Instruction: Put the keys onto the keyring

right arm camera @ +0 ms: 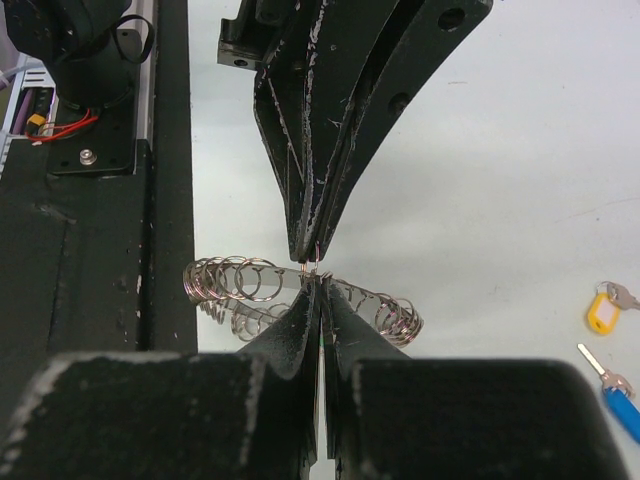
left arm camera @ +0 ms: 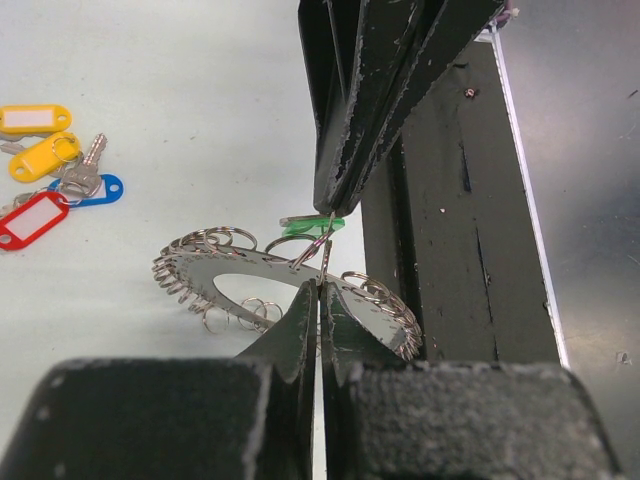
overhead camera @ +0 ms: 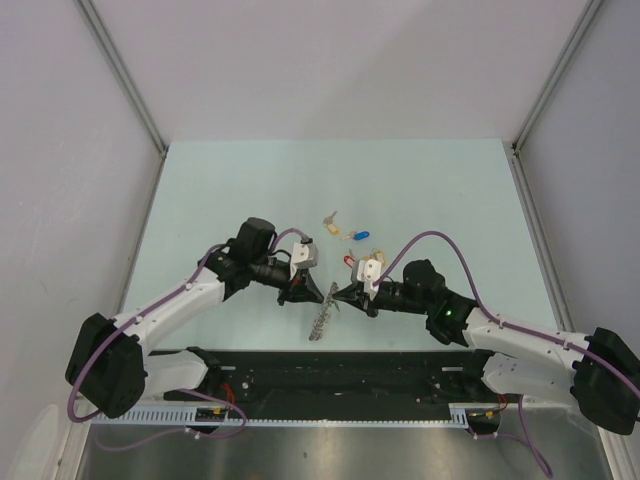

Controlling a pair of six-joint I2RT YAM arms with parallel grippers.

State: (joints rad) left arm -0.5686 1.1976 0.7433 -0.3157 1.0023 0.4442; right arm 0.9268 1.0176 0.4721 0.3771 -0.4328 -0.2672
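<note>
The keyring (overhead camera: pixel 321 322), a silver band fringed with small loops, hangs between both grippers above the table. My left gripper (overhead camera: pixel 312 293) is shut on its edge; in the left wrist view the shut tips (left arm camera: pixel 320 285) pinch the keyring (left arm camera: pixel 230 265). My right gripper (overhead camera: pixel 338 293) is shut on the keyring (left arm camera: pixel 322 224), tip to tip with the left. In the right wrist view the shut jaws (right arm camera: pixel 320 280) touch the keyring (right arm camera: pixel 240 280). Loose keys lie on the table: orange (left arm camera: pixel 35 118), yellow (left arm camera: pixel 45 157), blue (left arm camera: pixel 95 190) and red (left arm camera: pixel 30 220).
The loose keys lie just beyond the grippers (overhead camera: pixel 345 240); yellow (right arm camera: pixel 603 310) and blue (right arm camera: pixel 620 405) ones show in the right wrist view. The black base rail (overhead camera: pixel 330 375) runs along the near edge below the keyring. Grey walls enclose the pale green table (overhead camera: pixel 420 190).
</note>
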